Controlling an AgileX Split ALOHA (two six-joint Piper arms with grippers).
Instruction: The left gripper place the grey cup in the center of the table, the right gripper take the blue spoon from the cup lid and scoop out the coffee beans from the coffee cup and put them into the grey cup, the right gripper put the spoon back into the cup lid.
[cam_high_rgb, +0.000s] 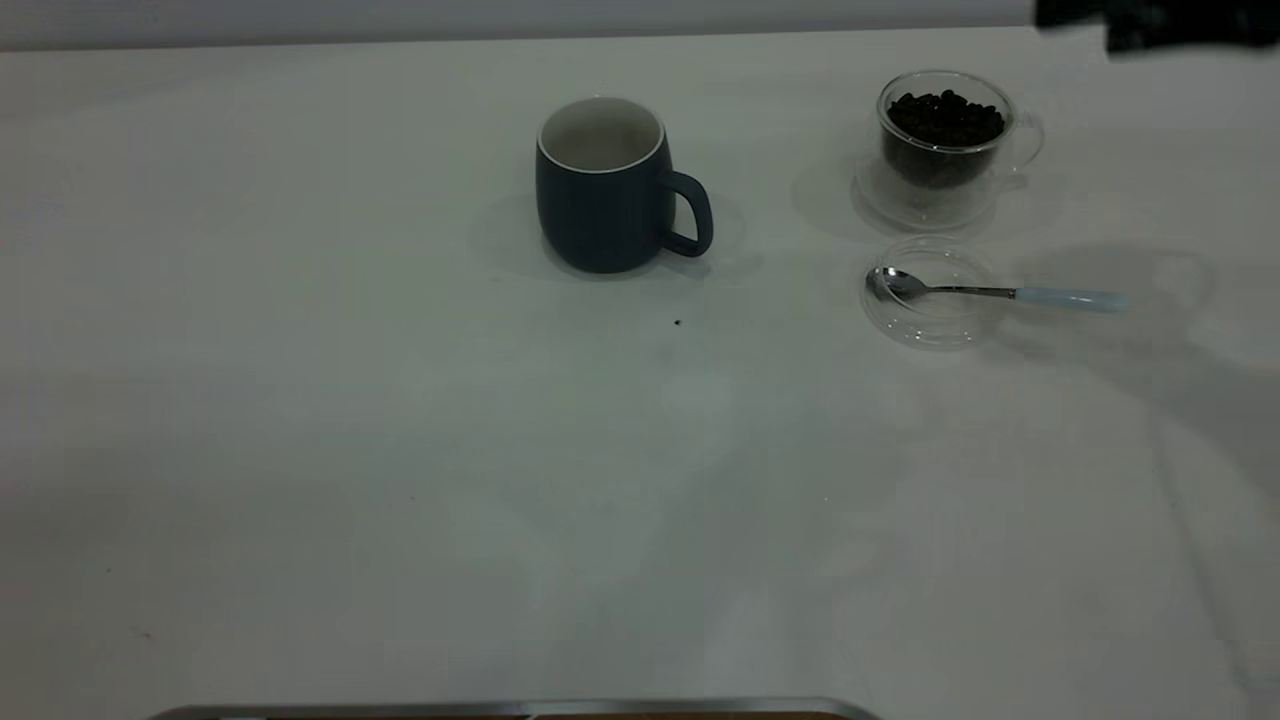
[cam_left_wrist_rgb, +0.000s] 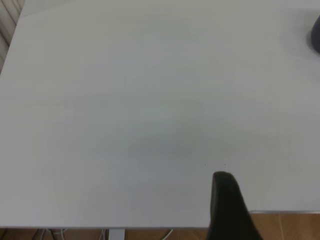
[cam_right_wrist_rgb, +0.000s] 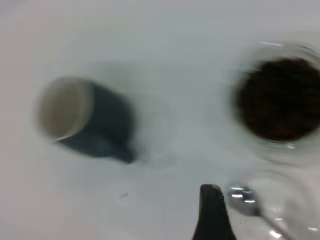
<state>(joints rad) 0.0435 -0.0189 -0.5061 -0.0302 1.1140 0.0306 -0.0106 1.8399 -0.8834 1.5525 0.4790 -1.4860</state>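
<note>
From the exterior view, the grey cup (cam_high_rgb: 608, 187) is standing upright near the middle of the worktop (cam_high_rgb: 300, 400), handle toward the coffee cup (cam_high_rgb: 947, 140), which is holding the coffee beans (cam_high_rgb: 944, 118). The blue spoon (cam_high_rgb: 1000, 291) is lying with its bowl in the cup lid (cam_high_rgb: 928, 292), just in front of the coffee cup.

In the left wrist view, the left end effector (cam_left_wrist_rgb: 227, 207) is hovering over bare worktop (only one finger showing, so its opening cannot be told), the grey cup well apart at the frame edge.

In the right wrist view, the right end effector (cam_right_wrist_rgb: 212, 212) is hanging well above the level of the spoon bowl, not touching; again its opening cannot be told.
</note>
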